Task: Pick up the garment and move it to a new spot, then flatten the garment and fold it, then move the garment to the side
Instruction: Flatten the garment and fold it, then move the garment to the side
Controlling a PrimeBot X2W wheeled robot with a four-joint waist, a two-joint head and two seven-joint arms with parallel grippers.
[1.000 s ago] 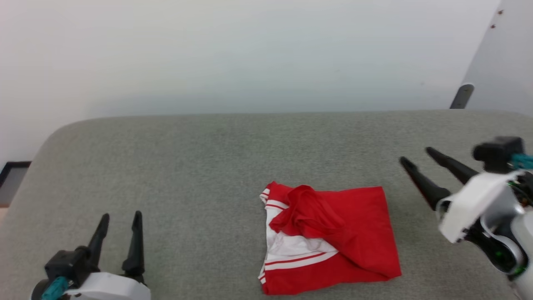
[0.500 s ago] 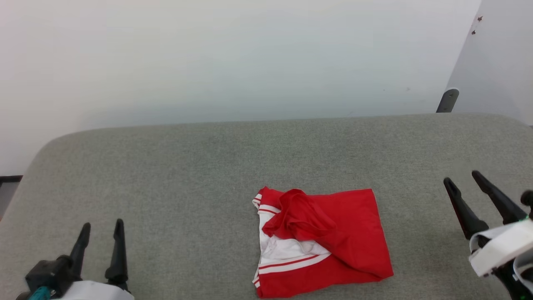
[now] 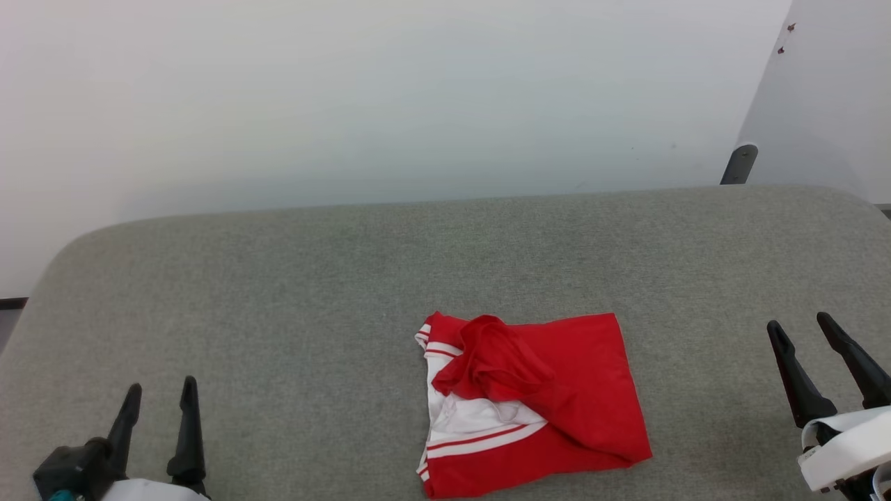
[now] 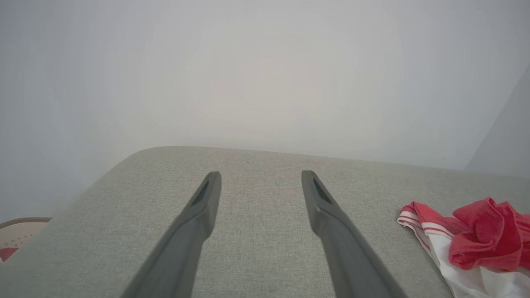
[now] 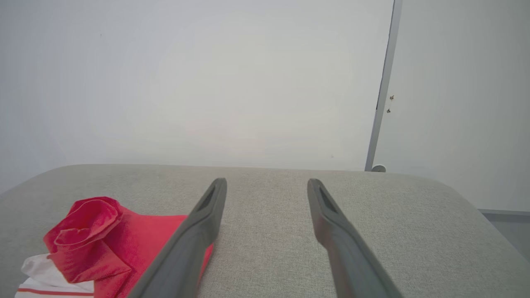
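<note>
Since nothing is gripping it, the small red basketball-style shirt with white sleeves and red-and-white striped trim (image 3: 536, 403) lies slack on the grey woven padded surface (image 3: 278, 278). It sits between the two grippers and well apart from each. A crumpled red fold is heaped on the half nearer the left gripper, with white sleeve cloth and striped trim showing under it. The half nearer the right gripper is a smoother red panel. No print shows on the upturned face.

The left gripper (image 3: 160, 386), two long dark fingers, hovers over bare fabric with its jaws spread wide and nothing between them. The shirt lies off to its right and a little ahead of its fingertips. The right gripper (image 3: 799, 323) is equally wide open and empty, with the shirt to its left and the padded edge close on its outer side. Behind both is a plain white wall (image 3: 348, 90).

The left arm is still and the right is still easing outward, one either side of the shirt, which leaves the cloth unobstructed and lets either arm reach in. The bunched fold suggests flattening is not yet done, and it would need lifting clear before any clean fold.
</note>
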